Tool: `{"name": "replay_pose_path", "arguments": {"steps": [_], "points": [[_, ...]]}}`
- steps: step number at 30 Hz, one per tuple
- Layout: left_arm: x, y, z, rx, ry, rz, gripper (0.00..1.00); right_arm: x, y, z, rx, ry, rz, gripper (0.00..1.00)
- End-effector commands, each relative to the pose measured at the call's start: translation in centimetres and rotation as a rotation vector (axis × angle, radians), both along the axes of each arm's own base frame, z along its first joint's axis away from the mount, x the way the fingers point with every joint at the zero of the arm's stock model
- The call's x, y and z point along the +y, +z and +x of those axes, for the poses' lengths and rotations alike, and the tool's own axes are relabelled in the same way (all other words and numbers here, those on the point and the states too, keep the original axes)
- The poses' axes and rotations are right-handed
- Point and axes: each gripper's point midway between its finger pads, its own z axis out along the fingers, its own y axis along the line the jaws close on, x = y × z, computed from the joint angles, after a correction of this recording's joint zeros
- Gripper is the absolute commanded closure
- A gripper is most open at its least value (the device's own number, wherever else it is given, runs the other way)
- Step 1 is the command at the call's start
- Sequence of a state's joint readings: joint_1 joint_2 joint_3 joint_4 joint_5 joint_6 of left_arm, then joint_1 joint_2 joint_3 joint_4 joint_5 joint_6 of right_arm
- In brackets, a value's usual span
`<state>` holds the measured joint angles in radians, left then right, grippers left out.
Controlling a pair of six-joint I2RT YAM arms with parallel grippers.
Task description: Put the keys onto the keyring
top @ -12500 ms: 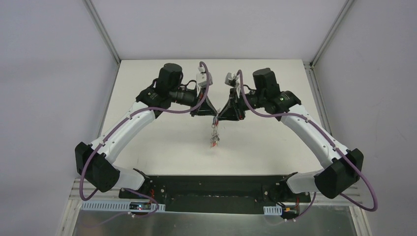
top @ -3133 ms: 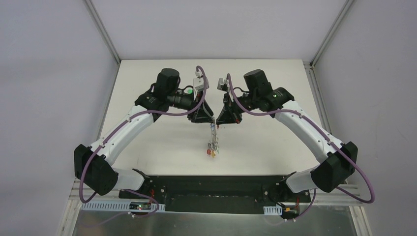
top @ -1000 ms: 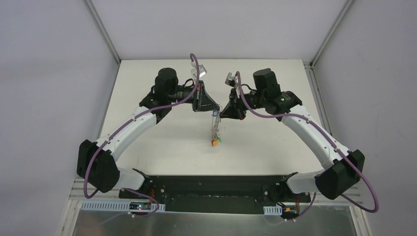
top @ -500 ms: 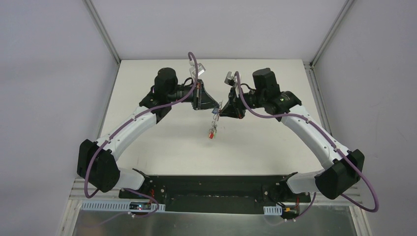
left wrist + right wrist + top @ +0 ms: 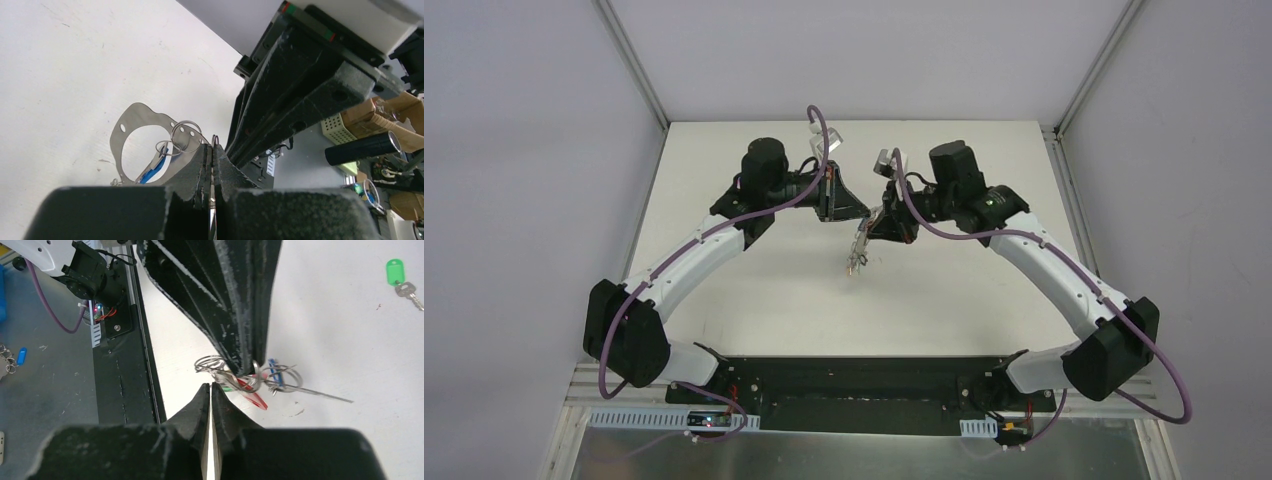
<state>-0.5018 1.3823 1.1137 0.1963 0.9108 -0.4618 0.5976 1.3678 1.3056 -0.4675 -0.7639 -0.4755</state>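
Observation:
My left gripper [image 5: 211,146] is shut on the edge of the keyring [image 5: 131,112], a thin flat grey metal loop held up over the table. Small split rings and a blue-tagged key [image 5: 150,172] hang on it. In the right wrist view the left fingers [image 5: 245,340] pinch the bunch, with a red tag [image 5: 254,398], a green tag and a blue tag under them. My right gripper [image 5: 210,385] is shut just beside the bunch, with nothing seen between its tips. From above, both grippers [image 5: 864,212] [image 5: 882,224] meet at mid-table and the keys [image 5: 856,262] dangle below.
A loose green-tagged key [image 5: 395,271] lies on the white table [image 5: 754,270] beyond the grippers. The black base rail [image 5: 854,375] runs along the near edge. Grey walls close in the sides and back.
My right gripper has stayed close against the left one. The hanging keys have swung up and to the left, now dangling at a slant.

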Motion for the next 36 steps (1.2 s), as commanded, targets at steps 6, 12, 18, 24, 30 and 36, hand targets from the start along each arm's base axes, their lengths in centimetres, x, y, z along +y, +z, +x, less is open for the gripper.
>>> {"name": "replay_pose_path", "arguments": {"steps": [6,12,18,24,30,36], "points": [[0.4,1.5,0.4,-0.058,0.017,-0.032,1.00,1.5,1.2,0.1,-0.017,0.032,0.022,0.95],[0.7,1.7,0.1,-0.088,0.012,-0.022,1.00,1.3,1.5,0.1,-0.021,0.028,0.023,0.95],[1.2,2.8,0.2,-0.110,0.005,-0.038,1.00,-0.9,3.4,0.0,-0.027,0.012,0.094,0.83],[1.2,3.8,-0.1,-0.119,-0.019,-0.062,1.00,-2.6,4.9,-0.1,-0.052,-0.008,0.132,0.74],[1.1,3.9,-1.1,-0.110,-0.081,-0.075,1.00,-2.4,5.3,0.4,-0.032,-0.025,0.159,0.61],[1.0,3.4,-1.6,-0.097,-0.106,-0.074,1.00,-1.2,4.8,1.5,0.037,-0.023,0.184,0.56]]}}
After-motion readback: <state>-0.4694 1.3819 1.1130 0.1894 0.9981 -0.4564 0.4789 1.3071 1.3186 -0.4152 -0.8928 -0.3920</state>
